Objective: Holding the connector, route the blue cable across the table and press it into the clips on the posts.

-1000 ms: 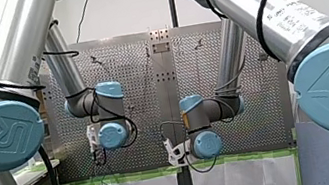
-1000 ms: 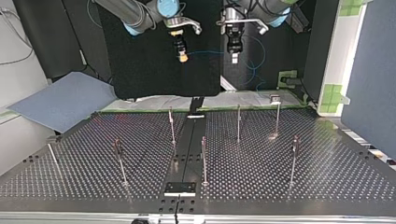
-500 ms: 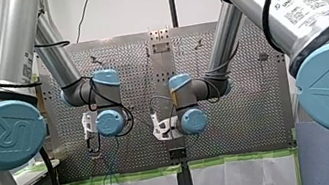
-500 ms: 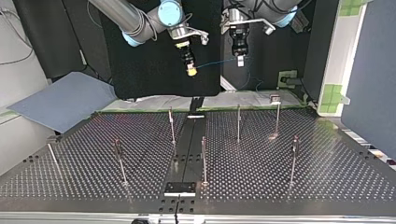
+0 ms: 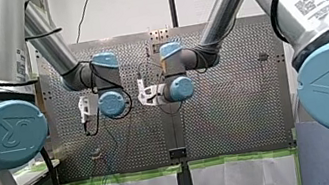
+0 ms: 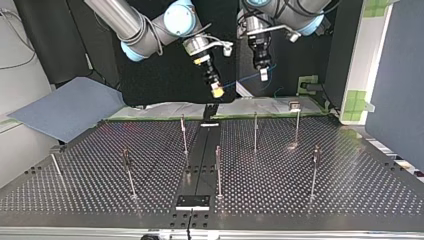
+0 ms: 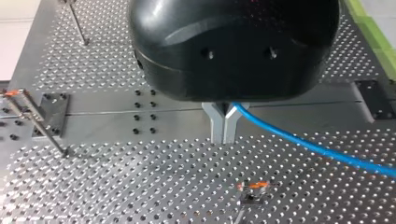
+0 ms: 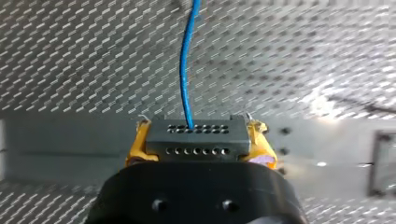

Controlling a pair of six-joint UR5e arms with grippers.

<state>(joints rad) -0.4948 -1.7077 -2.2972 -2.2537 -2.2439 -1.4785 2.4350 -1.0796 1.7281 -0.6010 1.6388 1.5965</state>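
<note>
Perforated metal covers the whole tabletop (image 6: 325,200), with thin posts (image 6: 255,131) standing about it and a plain strip running down its middle. High over that strip, the robot's right pincer (image 8: 198,142) has its yellow pads (image 8: 136,147) clamped on the dark connector (image 8: 196,135). The blue cable (image 8: 186,70) leaves the connector's face straight ahead. It crosses a short gap to the left pincer (image 7: 224,126), whose metal fingers are closed tight on it. Past them the slack runs off to one side.

The held span lies crosswise, roughly parallel to the tabletop's edge on the arms' side, and well above the post tops. From across the tabletop, the right pincer looks the lower of the two. An orange-marked clip (image 7: 252,185) sits below and just ahead of the left fingers, so that arm seems nearer a post. I'd say the coming move turns on lowering this span onto the clips.
</note>
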